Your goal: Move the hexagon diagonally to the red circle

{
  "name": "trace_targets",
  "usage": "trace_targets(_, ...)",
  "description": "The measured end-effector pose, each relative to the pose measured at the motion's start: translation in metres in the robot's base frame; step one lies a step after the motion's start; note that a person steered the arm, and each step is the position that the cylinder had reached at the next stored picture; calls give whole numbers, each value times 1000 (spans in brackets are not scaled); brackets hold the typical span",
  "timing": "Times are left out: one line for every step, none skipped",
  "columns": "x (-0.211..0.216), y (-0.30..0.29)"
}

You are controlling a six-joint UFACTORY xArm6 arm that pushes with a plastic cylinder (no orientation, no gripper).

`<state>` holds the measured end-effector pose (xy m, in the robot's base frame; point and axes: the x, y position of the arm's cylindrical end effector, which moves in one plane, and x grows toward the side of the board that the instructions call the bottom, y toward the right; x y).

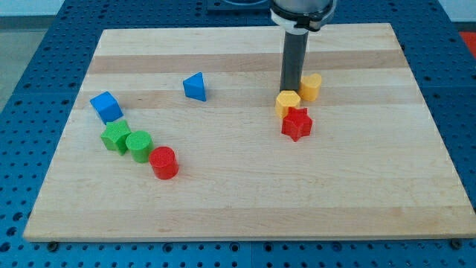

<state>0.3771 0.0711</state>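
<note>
A yellow hexagon (287,103) lies right of the board's middle, touching a red star (296,123) just below it. My tip (290,90) stands right behind the hexagon, at its top edge, seemingly touching it. A second yellow block, a rounded one (311,86), sits just right of the rod. The red circle (163,162) stands at the lower left, far from the hexagon.
A green circle (138,144) touches the red circle's upper left, with a green star (115,136) beside it. A blue cube (106,106) lies above them at the left. A blue triangle (195,86) lies at upper middle. The wooden board (245,208) ends at all sides.
</note>
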Motion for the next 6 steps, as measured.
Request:
trace_targets(3,19)
trace_targets(16,37)
trace_targets(31,17)
trace_targets(35,-5)
trace_targets(33,-27)
trace_targets(24,-38)
